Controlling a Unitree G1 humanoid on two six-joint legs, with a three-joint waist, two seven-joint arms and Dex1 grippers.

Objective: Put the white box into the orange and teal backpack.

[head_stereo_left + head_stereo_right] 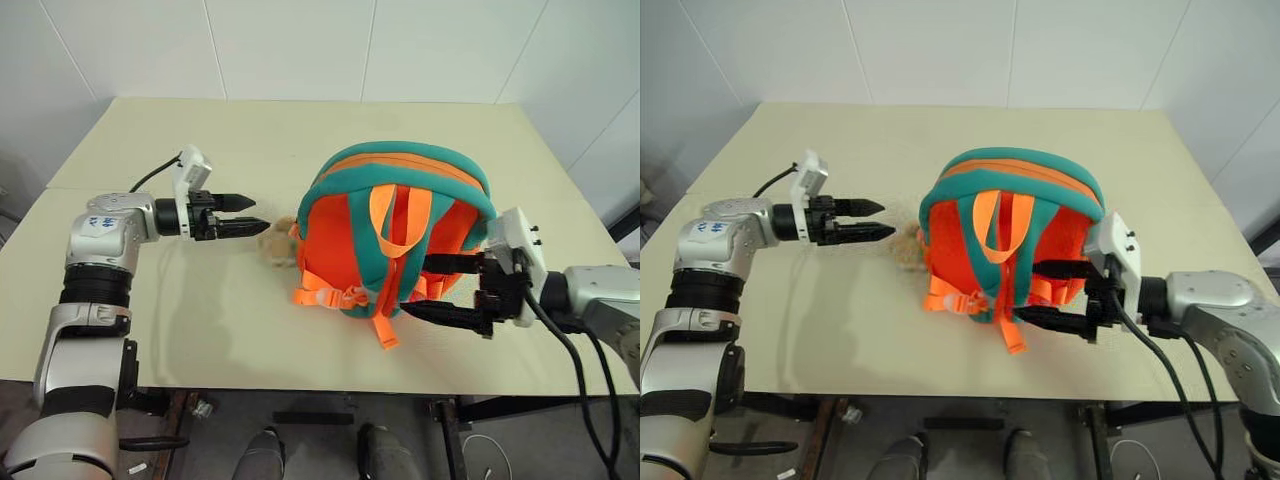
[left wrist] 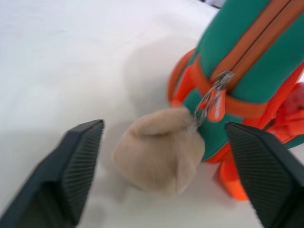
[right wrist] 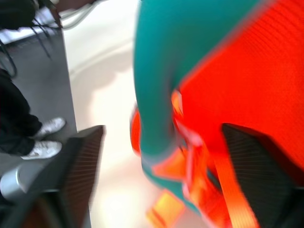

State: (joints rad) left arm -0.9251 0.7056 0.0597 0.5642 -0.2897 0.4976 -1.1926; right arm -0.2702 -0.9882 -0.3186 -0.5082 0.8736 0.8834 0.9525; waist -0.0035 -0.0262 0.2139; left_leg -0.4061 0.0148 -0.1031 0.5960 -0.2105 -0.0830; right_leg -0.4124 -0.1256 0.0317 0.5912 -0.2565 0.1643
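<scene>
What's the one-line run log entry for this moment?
left gripper: open, beside plush animal | right gripper: open at backpack | backpack zipped, straps facing robot

head views overhead; wrist views close

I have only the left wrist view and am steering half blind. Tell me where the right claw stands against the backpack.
Observer: The right claw is open at the lower right side of the orange and teal backpack. Whether it touches, I cannot tell.
Operator: Give me the backpack's lie.
Observer: It lies on the table with the teal straps facing the robot and the rounded top toward the far edge.
Operator: Report anything beside the table.
Observer: The right wrist view shows a person's white shoes on the floor by the table's edge.
</scene>
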